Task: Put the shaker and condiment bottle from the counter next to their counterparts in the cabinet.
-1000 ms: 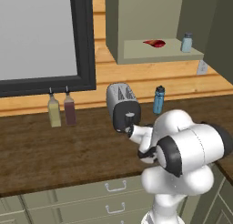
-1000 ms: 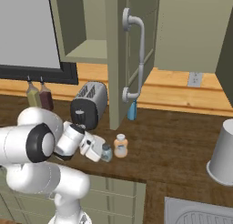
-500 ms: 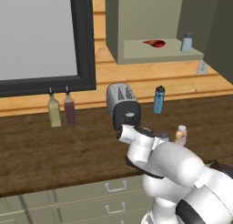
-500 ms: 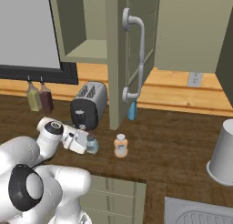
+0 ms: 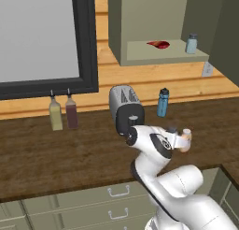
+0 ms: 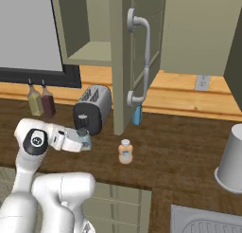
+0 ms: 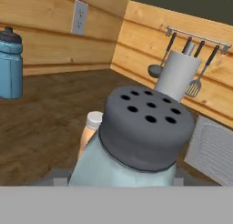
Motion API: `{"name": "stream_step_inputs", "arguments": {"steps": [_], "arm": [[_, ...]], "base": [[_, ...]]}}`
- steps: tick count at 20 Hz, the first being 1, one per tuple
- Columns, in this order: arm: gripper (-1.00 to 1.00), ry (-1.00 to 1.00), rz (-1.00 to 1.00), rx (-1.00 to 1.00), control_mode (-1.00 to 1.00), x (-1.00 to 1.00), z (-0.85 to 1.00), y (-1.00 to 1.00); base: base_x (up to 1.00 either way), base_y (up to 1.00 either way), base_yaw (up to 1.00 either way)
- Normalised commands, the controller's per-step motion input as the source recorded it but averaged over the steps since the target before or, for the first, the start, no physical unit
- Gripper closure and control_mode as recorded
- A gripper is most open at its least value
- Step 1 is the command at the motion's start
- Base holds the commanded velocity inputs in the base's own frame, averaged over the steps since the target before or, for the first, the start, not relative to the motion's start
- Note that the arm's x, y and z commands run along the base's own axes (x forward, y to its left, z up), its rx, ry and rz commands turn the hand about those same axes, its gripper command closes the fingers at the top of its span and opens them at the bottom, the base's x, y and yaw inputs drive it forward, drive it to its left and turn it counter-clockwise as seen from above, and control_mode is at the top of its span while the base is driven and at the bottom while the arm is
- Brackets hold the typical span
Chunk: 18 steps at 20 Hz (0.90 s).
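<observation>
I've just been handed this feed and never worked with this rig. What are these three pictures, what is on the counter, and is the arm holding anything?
It is a white robot arm on a driving base in a simulated kitchen. Two cameras ride on the base, behind the arm to its left and right; the third sits on the hand, looking along the gripper.

The gripper is shut on the shaker, pale blue with a holed grey cap, filling the hand view. Beside it on the wooden counter stands the condiment bottle, free. Also there: a toaster, a blue bottle, two thin-necked bottles and a grey canister.

Above, the open cabinet holds the matching shaker and a red item.
</observation>
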Motion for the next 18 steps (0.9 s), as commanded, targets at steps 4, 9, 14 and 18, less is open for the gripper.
{"name": "stream_step_inputs", "arguments": {"steps": [4,9,14,18], "arm": [[1.00,-0.13,0.34,0.10,-1.00,-0.70,0.97,0.00],[1.00,-0.02,0.28,0.15,-1.00,-0.63,1.00,0.00],[1.00,0.00,0.21,0.17,-1.00,-0.51,0.85,0.00],[1.00,0.02,0.11,-0.01,-1.00,-0.05,0.03,0.25]], "base": [[0.00,0.00,0.00],[0.00,0.00,0.00],[0.00,0.00,0.00],[0.00,0.00,0.00]]}}
